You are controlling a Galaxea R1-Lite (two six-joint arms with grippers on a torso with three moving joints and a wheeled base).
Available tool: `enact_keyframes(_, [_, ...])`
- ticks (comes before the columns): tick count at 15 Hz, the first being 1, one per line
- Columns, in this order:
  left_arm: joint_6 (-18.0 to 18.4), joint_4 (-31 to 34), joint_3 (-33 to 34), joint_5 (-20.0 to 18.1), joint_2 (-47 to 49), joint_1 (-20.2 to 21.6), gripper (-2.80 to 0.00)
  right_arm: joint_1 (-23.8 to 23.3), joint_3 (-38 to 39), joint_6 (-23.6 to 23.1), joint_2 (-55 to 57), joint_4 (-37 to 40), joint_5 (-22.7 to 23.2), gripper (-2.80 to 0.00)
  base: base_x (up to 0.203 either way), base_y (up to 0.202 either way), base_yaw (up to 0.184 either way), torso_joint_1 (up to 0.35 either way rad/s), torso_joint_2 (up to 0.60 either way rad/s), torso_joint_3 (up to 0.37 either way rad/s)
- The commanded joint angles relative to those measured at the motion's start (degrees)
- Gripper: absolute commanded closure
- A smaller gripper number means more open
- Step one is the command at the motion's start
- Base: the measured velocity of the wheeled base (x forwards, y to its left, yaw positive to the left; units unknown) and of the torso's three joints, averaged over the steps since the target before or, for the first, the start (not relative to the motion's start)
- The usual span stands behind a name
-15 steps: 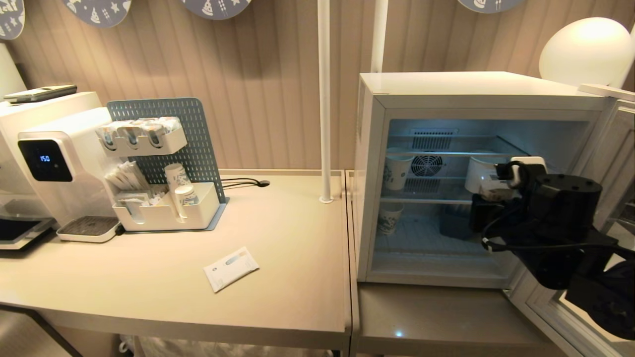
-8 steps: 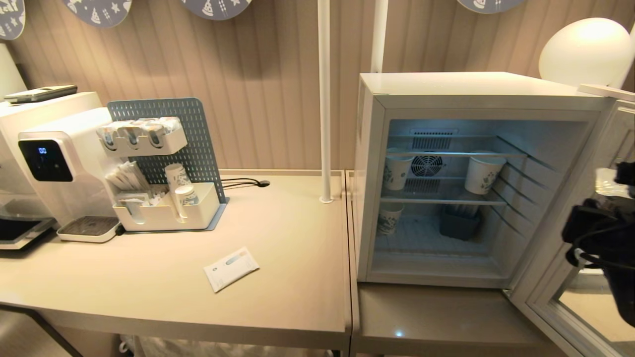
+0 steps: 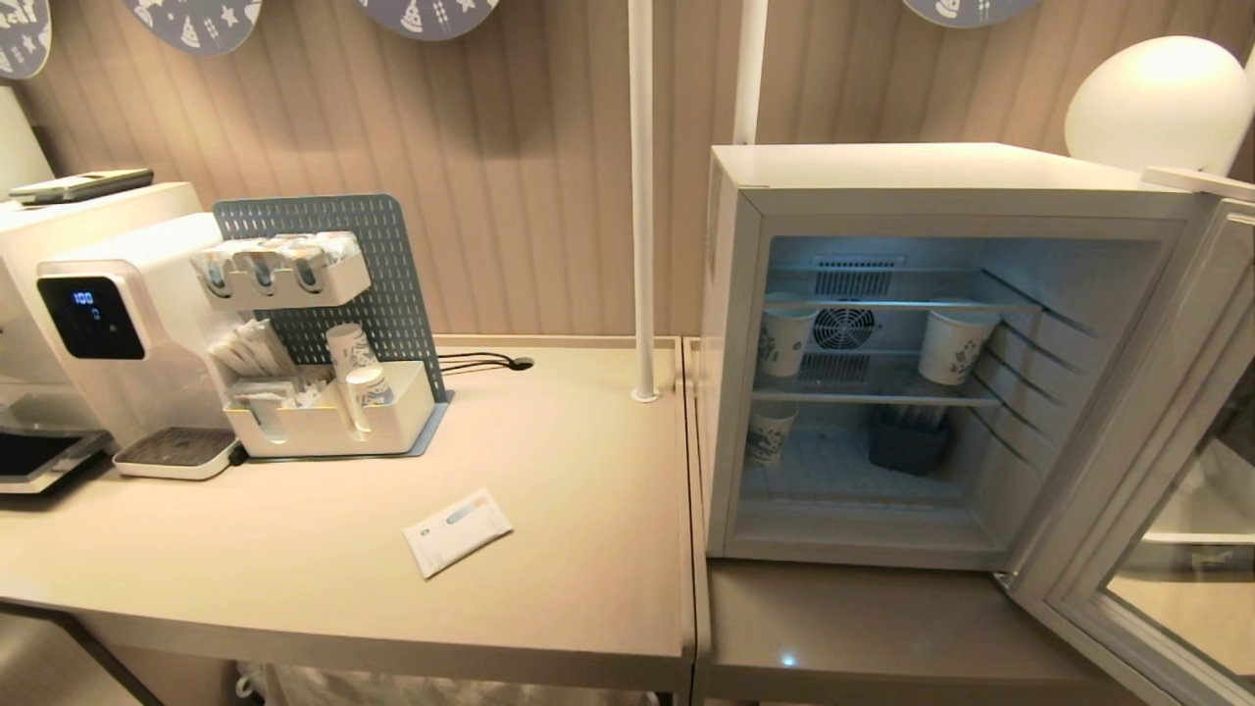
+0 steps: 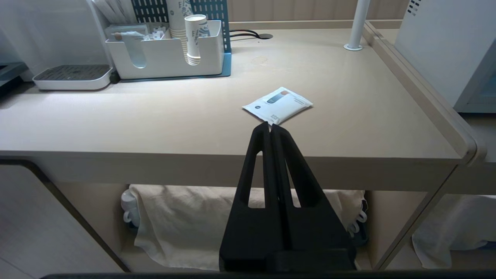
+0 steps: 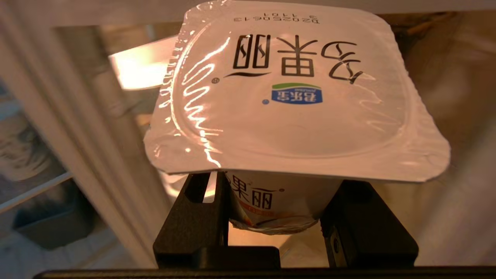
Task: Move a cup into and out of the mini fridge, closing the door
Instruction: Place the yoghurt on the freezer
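Note:
The mini fridge stands at the right of the head view, lit inside, its door swung wide open to the right. The cup, white with a sealed foil lid and printed text, shows only in the right wrist view. My right gripper is shut on the cup's tapered body just under the rim, beside the open door's glass and outside the head view. Parked low before the table's front edge, my left gripper is shut and holds nothing.
Patterned paper cups sit on the fridge's wire shelf, a third and a dark bin below. On the table lie a white packet, an organiser and a water dispenser; a white pole rises beside the fridge.
My right arm has pulled back out of the fridge with the cup, swung right past the open door and left the head view. The left arm has not moved.

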Motion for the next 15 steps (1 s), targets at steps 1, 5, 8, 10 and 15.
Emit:
enact_keyframes(1, [0.01, -0.03, 0.01, -0.02, 0.09, 0.00, 0.00, -2.77, 0.88, -0.07, -9.52, 3.18, 0.14, 0.00, 0.000, 0.000, 0.000, 0.000, 0.00, 0.000])
enact_keyframes(5, [0.10, -0.03, 0.01, -0.02, 0.09, 0.00, 0.00, -5.02, 1.08, -0.14, -19.01, 13.02, 1.65, 0.00, 0.000, 0.000, 0.000, 0.000, 0.00, 0.000])
enact_keyframes(8, [0.02, -0.03, 0.01, -0.02, 0.09, 0.00, 0.00, -5.09, 1.67, -0.14, -22.44, 16.87, 1.79, 0.00, 0.000, 0.000, 0.000, 0.000, 0.00, 0.000])
enact_keyframes(10, [0.01, -0.03, 0.01, -0.11, 0.09, 0.00, 0.00, -5.13, 1.67, -0.23, -22.87, 17.12, 2.46, 0.00, 0.000, 0.000, 0.000, 0.000, 0.00, 0.000])
enact_keyframes(15, [-0.07, -0.03, 0.01, -0.11, 0.09, 0.00, 0.00, -5.07, 2.13, -0.53, -33.36, 25.42, 4.37, 0.00, 0.000, 0.000, 0.000, 0.000, 0.00, 0.000])
